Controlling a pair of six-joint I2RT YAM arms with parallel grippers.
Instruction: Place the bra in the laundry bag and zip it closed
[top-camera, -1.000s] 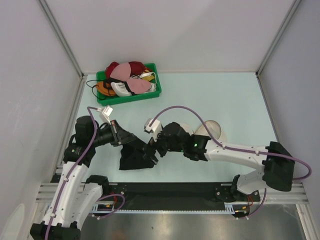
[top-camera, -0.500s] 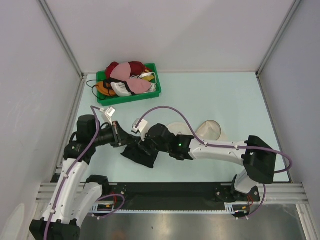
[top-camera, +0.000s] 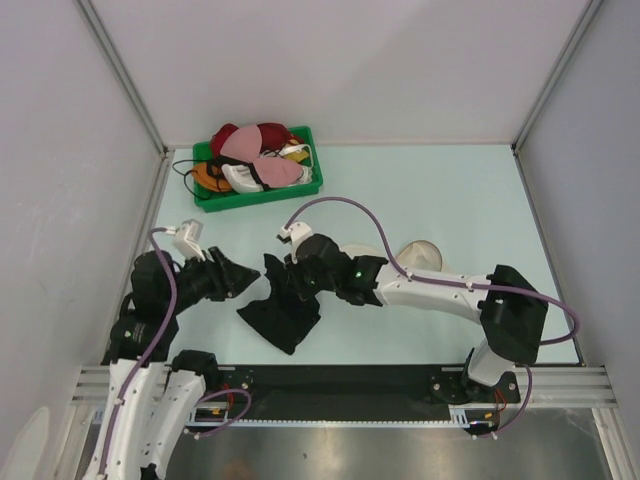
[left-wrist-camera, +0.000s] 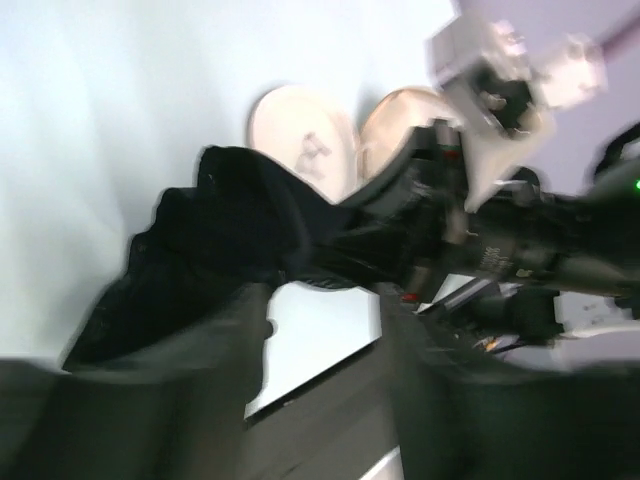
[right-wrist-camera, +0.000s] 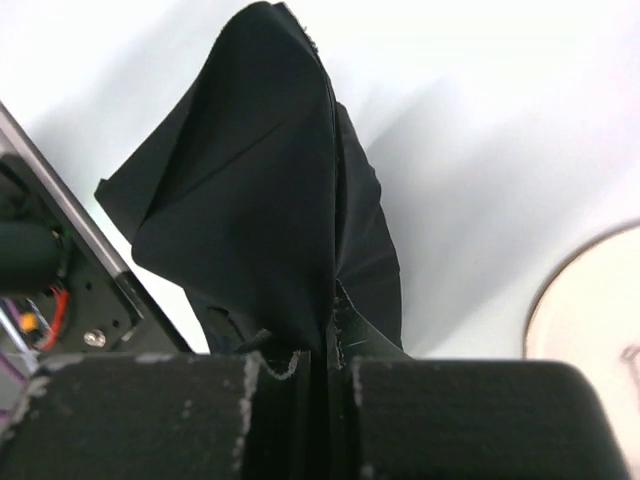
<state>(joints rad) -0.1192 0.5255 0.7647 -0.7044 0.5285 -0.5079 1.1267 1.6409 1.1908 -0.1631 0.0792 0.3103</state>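
The black bra (top-camera: 285, 308) lies crumpled on the table in front of the arms. My right gripper (top-camera: 288, 276) is shut on its upper edge; in the right wrist view a fold of the bra (right-wrist-camera: 255, 200) is pinched between the closed fingers of that gripper (right-wrist-camera: 327, 372). My left gripper (top-camera: 240, 279) stands just left of the bra, apart from it. In the blurred left wrist view the left gripper (left-wrist-camera: 322, 365) is open with only table between its fingers, and the bra (left-wrist-camera: 225, 235) lies beyond. The cream laundry bag (top-camera: 424, 257) and its lid (left-wrist-camera: 300, 130) lie behind the right arm.
A green bin (top-camera: 312, 178) holding several coloured bras stands at the back left. Grey walls enclose the table on the left, back and right. A black rail (top-camera: 340, 380) runs along the near edge.
My left gripper has let go of the bra, opened and drawn back to the left. My right gripper has closed on the bra and shifted left and away with it.
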